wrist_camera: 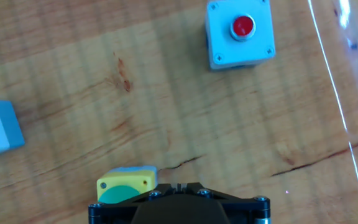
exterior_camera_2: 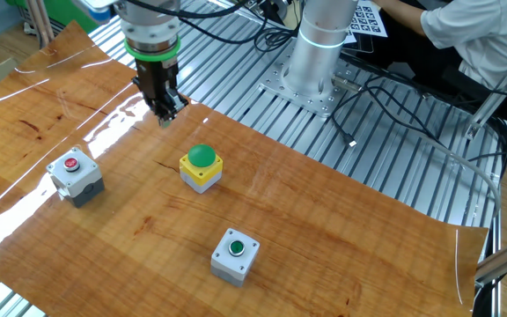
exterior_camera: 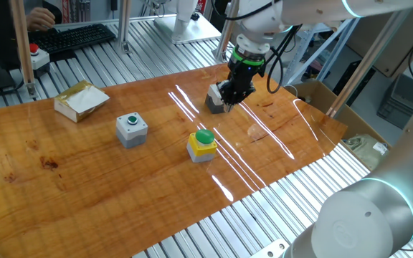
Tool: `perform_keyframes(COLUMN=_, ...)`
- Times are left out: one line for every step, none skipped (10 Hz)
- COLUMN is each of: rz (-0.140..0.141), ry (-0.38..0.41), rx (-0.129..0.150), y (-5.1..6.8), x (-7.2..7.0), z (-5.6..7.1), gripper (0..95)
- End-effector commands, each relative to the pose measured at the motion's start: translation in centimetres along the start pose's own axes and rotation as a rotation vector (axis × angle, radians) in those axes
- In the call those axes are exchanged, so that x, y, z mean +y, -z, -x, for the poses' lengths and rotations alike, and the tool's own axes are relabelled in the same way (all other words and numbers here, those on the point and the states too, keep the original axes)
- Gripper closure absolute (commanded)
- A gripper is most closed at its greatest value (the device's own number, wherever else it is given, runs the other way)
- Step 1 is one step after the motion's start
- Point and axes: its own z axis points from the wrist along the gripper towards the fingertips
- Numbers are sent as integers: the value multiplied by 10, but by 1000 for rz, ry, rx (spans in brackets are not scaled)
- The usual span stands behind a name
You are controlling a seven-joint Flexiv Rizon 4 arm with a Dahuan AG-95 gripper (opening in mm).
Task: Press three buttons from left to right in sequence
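Table [exterior_camera_2: 341, 220] carries three boxes in a row. Yellow box [exterior_camera_2: 201, 168] in the middle, red-button box [exterior_camera_2: 75, 173] and green-button box [exterior_camera_2: 235, 255] either side. End effector [exterior_camera_2: 164, 113] hovers beyond the yellow box; finger state unclear.

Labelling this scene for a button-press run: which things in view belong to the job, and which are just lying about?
Job: grey green-button box, yellow dome-button box, grey red-button box, end effector.
Lying about: open cardboard box, keyboard, yellow-ringed red button box.

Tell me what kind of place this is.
Probably a robotics lab: a wooden board on a slatted aluminium bench, a bolted-down arm base, and a keyboard nearby.
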Motion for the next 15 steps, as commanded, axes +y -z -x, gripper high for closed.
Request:
perform_keyframes(rz=-10, ry=70, rx=-9, y=1, x=0, z=-3, gripper=950)
perform_keyframes(rz=-9, ry=101, rx=-13, y=1, x=0, z=-3, gripper=950)
perform_keyframes(rz=-23, ry=128, rx=-17, y=1, x=0, z=-3, gripper=950)
perform_keyframes(rz=-72, ry=139, rx=-15, y=1, x=0, z=-3, gripper=950)
perform_keyframes(rz=-84, ry=149, rx=-18, y=1, x=0, z=-3, gripper=950)
perform_keyframes(rz=-74, ry=154, rx=-13, y=1, x=0, z=-3, gripper=950)
perform_keyframes(rz=-48, ry=152, rx=4, y=1, x=0, z=-3, gripper=950)
perform_keyframes(rz=-16, ry=149, rx=18, y=1, x=0, z=-3, gripper=950)
perform_keyframes(rz=0, ry=141, rx=19, y=1, x=0, z=-3, gripper=950)
perform_keyframes(rz=-3, ry=137, rx=19, y=1, x=0, z=-3, gripper=950)
perform_keyframes(rz=-1, ry=132, rx=21, y=1, x=0, z=-3, gripper=950)
perform_keyframes(rz=13, ry=127, rx=36, y=0, x=1, z=-4, gripper=950)
perform_keyframes(rz=8, ry=125, rx=36, y=-2, x=7, z=-5, gripper=950)
perform_keyframes(rz=7, ry=120, rx=36, y=-3, x=12, z=-6, gripper=950)
perform_keyframes(rz=-3, ry=110, rx=33, y=-5, x=24, z=-8, gripper=950)
